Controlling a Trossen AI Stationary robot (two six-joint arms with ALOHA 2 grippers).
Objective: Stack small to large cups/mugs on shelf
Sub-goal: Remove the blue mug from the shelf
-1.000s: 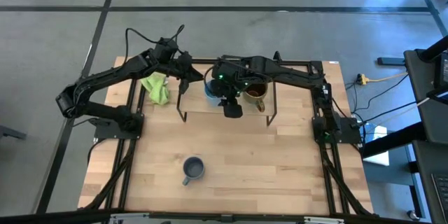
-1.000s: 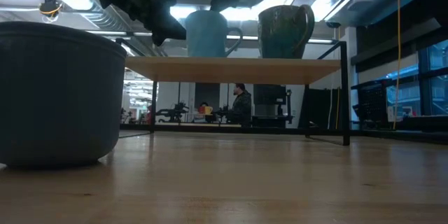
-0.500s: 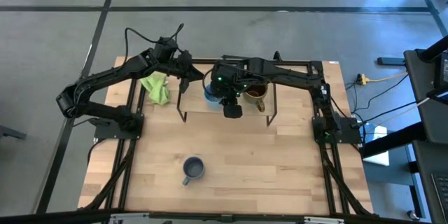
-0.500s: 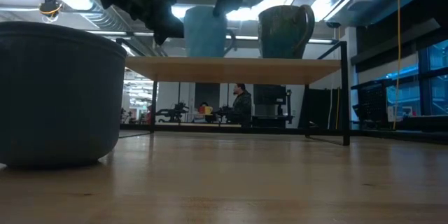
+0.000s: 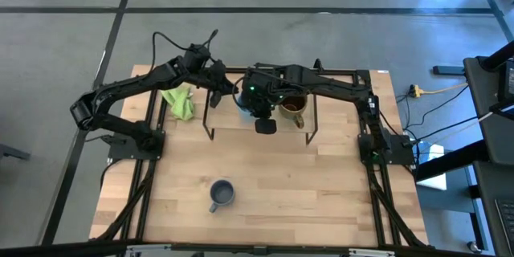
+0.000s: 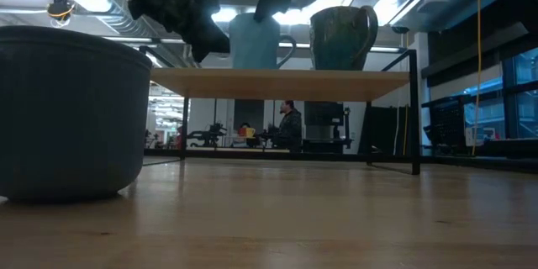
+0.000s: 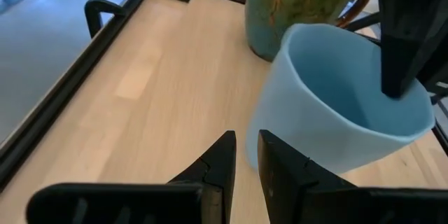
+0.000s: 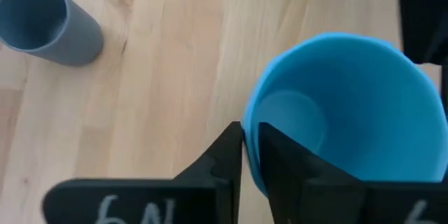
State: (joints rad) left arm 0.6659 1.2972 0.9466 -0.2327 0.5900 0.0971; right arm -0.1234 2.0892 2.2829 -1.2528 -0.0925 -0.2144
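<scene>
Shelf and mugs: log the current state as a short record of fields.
shelf: holds two mugs side by side
sky-blue mug: on the shelf, tilted, its rim pinched by the right gripper
brown mug: upright on the shelf, beside the sky-blue mug
grey mug: on the table, off the shelf, not yet stacked
left gripper: fingers nearly together, just beside the sky-blue mug's outer wall, holding nothing
</scene>
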